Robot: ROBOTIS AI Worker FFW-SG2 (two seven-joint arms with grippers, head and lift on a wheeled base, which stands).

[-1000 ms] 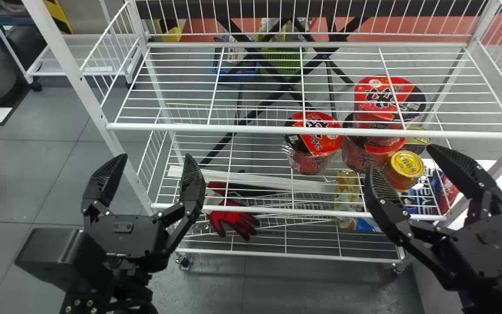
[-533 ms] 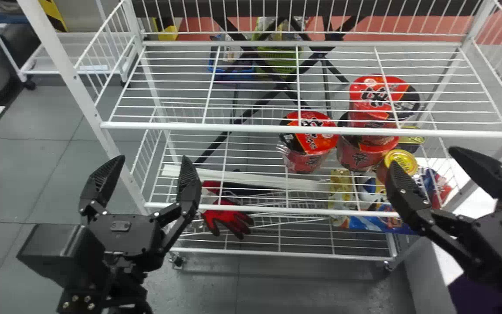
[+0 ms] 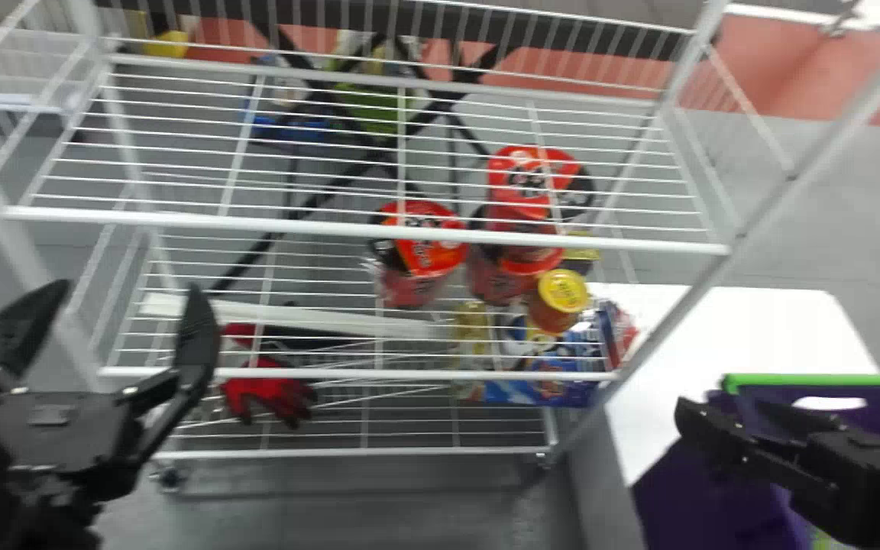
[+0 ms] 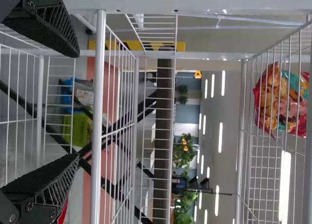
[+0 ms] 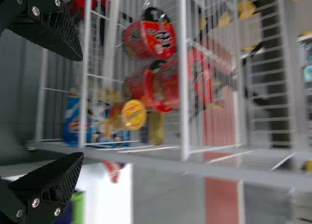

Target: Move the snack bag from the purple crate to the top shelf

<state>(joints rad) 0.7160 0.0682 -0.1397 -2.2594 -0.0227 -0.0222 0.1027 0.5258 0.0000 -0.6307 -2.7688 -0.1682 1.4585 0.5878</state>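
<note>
Fingers parted and empty, the right gripper (image 5: 82, 107) needed height over the purple crate (image 3: 684, 500). The left gripper (image 4: 79, 106) gaped, empty.

Grey floor (image 3: 333, 512); salmon-pink floor band (image 3: 765, 72); white table (image 3: 761, 328); bright ceiling light strips (image 4: 221, 137).

My head view cuts off the deep purple plastic crate with a bright green rim (image 3: 829, 380) at the right and bottom; the black right gripper (image 3: 719, 416) hides part of it. I can't identify the small lime-green patch (image 3: 826, 539) inside.
</note>
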